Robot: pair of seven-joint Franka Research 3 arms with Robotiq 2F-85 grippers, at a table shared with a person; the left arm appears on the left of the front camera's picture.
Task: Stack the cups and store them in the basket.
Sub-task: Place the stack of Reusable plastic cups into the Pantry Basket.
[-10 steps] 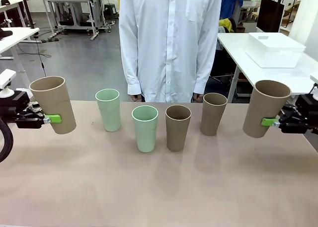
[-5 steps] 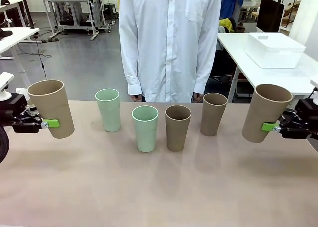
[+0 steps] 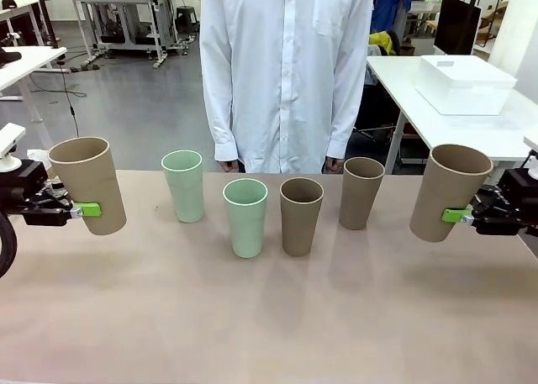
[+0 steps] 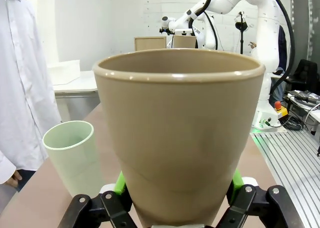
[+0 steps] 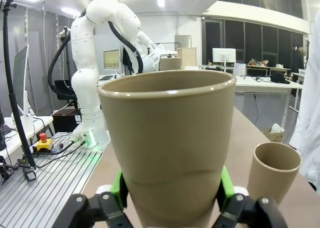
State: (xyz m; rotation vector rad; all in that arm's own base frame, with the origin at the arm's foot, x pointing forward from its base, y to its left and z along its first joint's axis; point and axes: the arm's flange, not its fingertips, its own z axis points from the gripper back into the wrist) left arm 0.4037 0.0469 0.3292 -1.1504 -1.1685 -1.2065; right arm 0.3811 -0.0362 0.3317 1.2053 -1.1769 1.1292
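- Across the surface [image 3: 269, 317], four cups stand upright with mouths up, in front of the person [image 3: 286, 73]. They are spaced apart, so you have room to drop a cup into any one from above.
- Basket [image 3: 465, 83]: sits on a white side table [image 3: 504, 132] past the right end, well apart from every cup. Storing looks like the last step.
- Left tan cup [image 3: 88, 185]: off the surface at the left end, mouth leaning outward. The left gripper [image 3: 87, 208] is clamped across its lower wall.
- Right tan cup [image 3: 450, 192]: mirrored at the right end, with the right gripper [image 3: 455, 215] closed low on its side. The low side grips leave the bases free, which suits nesting.
- Standing row: far mint cup [image 3: 183, 186], near mint cup [image 3: 245, 217], middle tan cup [image 3: 301, 216], far tan cup [image 3: 361, 192].
- Against a second ago, both held cups sit slightly lower and the left one is a touch farther out. The standing four haven't shifted.
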